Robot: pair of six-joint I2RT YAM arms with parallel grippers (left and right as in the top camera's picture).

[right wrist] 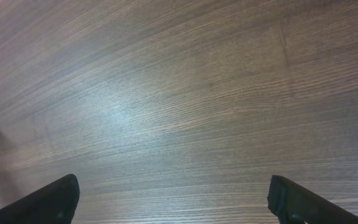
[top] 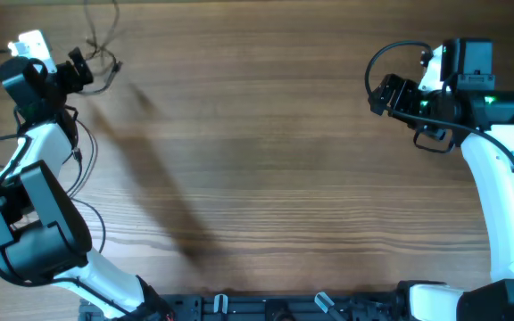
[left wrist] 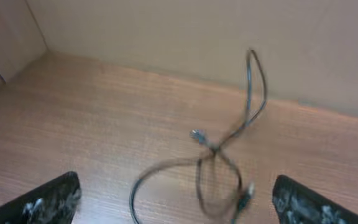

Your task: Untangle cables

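A: Open room?
B: The brown wood-grain surface point(top: 266, 178) lies open across its whole middle, between the two arms. The right tool point(top: 384, 94), fingers spread, has only open board below it.
A: Obstructions, left side?
B: Thin black cables point(top: 103, 55) lie in loose loops at the far left corner, just ahead of the left tool point(top: 78, 69), whose fingers are spread wide. A beige wall panel point(left wrist: 229, 37) rises close behind the loops and closes the far side.

The cables point(top: 107, 59), thin black wires with tiny plug ends, lie in loose crossed loops point(left wrist: 215, 149) at eleven o'clock in the overhead view, one strand arching upward.
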